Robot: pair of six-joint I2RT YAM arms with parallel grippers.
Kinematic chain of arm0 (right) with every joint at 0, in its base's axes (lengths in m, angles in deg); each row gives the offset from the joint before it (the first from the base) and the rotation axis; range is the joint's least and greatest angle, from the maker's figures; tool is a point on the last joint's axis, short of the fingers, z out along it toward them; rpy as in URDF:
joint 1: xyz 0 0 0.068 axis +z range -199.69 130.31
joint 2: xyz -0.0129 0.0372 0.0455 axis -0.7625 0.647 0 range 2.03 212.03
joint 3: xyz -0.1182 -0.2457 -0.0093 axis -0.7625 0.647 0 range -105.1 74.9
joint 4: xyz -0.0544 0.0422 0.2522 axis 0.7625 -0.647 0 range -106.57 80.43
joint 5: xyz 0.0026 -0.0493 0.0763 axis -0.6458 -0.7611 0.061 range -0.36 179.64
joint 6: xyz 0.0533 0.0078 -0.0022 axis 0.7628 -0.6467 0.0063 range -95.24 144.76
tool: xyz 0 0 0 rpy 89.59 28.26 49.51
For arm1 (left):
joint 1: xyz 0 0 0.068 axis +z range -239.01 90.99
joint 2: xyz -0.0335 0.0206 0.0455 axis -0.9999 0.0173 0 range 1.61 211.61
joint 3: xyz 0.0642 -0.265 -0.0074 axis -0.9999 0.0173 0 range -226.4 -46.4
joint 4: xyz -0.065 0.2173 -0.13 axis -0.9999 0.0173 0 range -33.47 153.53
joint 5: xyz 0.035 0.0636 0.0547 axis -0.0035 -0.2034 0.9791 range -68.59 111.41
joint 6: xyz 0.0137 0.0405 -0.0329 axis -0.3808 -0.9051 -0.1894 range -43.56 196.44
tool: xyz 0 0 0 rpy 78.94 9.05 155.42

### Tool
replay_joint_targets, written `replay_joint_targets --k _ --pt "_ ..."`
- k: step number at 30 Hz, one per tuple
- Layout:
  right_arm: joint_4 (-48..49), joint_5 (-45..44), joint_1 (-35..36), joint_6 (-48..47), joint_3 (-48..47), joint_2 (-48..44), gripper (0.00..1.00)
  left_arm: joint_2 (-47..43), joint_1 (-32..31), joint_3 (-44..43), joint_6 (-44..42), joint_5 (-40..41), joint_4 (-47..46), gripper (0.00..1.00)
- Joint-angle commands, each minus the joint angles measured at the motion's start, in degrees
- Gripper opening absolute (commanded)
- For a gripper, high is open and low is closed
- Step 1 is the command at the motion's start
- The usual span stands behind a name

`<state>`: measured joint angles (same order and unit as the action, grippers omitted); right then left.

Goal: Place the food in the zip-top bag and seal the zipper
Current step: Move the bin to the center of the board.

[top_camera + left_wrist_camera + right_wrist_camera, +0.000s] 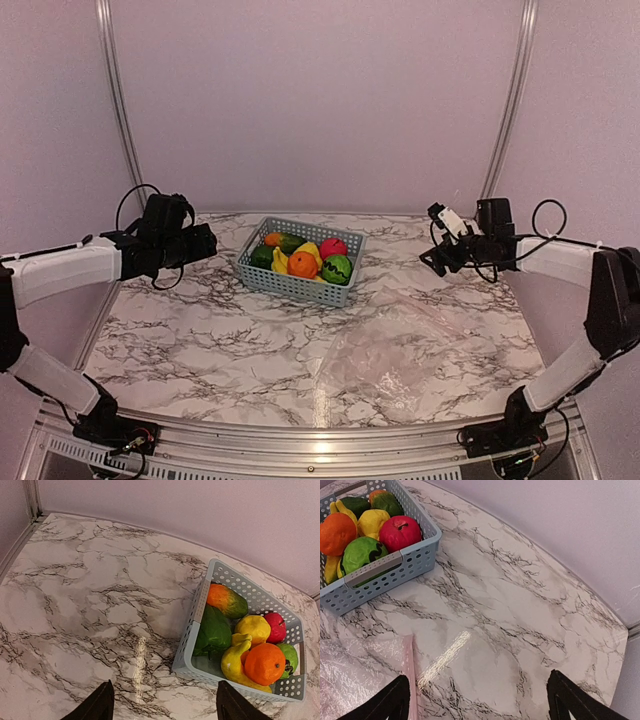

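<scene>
glossy toy food (pixel 305 258) in grey-blue slatted basket (pixel 290 285), between left claw (pixel 165 705) and right claw (pixel 480 700) | clear crinkly bag (pixel 400 355) flat on marble desk (pixel 200 340), nearer right claw | both claws spread apart | zipper indiscernible

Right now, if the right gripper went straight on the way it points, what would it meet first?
Most likely the bare marble table: the open right gripper frames only tabletop. The zip-top bag lies just beside that line, the basket farther off; depth is uncertain.

Both end effectors (pixel 163 706) (pixel 479 701) spread wide, aloft.
</scene>
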<state>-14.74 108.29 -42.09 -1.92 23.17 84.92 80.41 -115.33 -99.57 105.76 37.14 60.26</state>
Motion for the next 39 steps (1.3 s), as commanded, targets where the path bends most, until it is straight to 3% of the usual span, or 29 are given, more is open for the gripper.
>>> replay_joint_targets --k 1,8,17,20,27,39 --pt "0.51 2.83 4.09 -0.17 -10.48 10.20 0.91 8.05 -5.03 -4.10 15.03 2.97 1.85 0.71" --pt "-3.13 6.07 7.86 4.21 -22.24 19.19 0.89 23.32 -9.38 -13.05 32.39 2.17 3.29 0.70" --pt "-1.07 6.93 8.07 3.10 -15.13 13.61 0.90 34.53 -10.06 -19.49 39.57 -1.93 1.82 0.58" --pt "-0.79 6.70 8.14 2.70 -13.91 12.72 0.90 37.13 -10.06 -22.56 39.02 -2.40 2.90 0.53" --pt "-1.53 7.58 8.05 2.11 -13.68 12.30 0.90 36.58 -8.60 -23.92 31.07 -1.59 7.34 0.30" --pt "-2.72 9.34 7.14 0.34 -12.87 12.13 0.90 29.44 1.10 -16.25 14.86 -4.74 10.87 0.12"
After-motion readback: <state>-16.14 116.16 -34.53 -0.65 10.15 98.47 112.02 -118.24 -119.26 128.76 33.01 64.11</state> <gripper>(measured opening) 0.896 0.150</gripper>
